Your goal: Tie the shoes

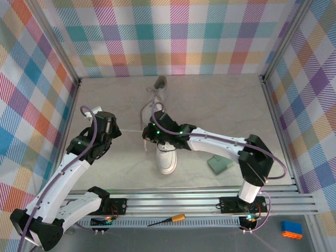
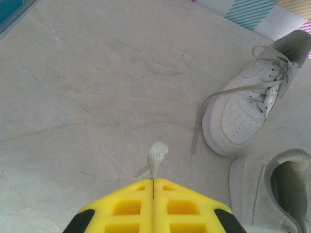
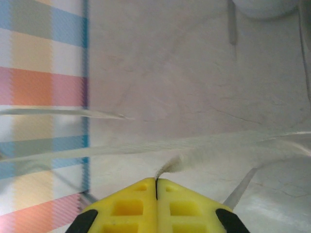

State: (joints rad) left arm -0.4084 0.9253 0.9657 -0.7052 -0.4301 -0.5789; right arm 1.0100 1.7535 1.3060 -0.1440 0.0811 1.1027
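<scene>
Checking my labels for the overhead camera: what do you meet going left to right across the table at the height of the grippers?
left gripper → lace stretched taut → right gripper → near shoe → green pad

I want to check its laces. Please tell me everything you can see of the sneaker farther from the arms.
The farther sneaker is a white low-top, leather-like, with a perforated toe, a white sole and a grey-lined opening. It stands on its sole on the table, near the back wall. Its white laces are untied; one lace end trails on the table past the toe.
</scene>
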